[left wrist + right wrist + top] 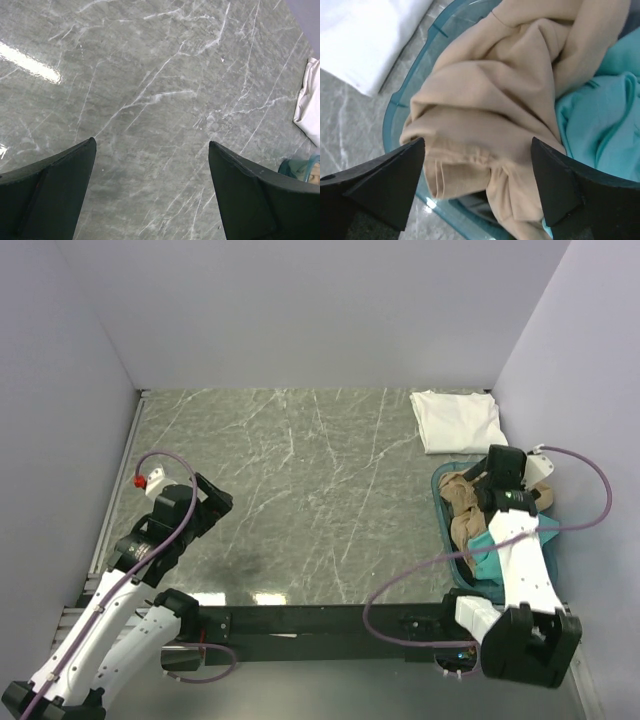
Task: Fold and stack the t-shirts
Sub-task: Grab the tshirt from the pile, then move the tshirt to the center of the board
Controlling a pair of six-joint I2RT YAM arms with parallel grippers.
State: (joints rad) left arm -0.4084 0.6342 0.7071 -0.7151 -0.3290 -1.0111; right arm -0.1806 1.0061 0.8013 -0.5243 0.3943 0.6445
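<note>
— Right gripper (477, 145)?
— Jaws spread wide, empty, over the crumpled tan t-shirt (485, 90) in the basket (395, 105), beside the teal t-shirt (600, 125).
— Left gripper (152, 145)?
— Also wide, above the table (150, 75). The white t-shirt (457, 420) lies folded behind the basket.

Robotics lab test cell: plain pale walls (300, 310) box in grey marble-look surface (300, 480); left arm (150, 540), right arm (525, 565) bolted to black rail (330, 620); purple cables (365, 612) looping loose.

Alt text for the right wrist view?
The right gripper, jaws open, hangs over a crumpled tan shirt in a teal basket. A teal shirt lies beside it on the right; a folded white shirt lies on the table at upper left.
</note>
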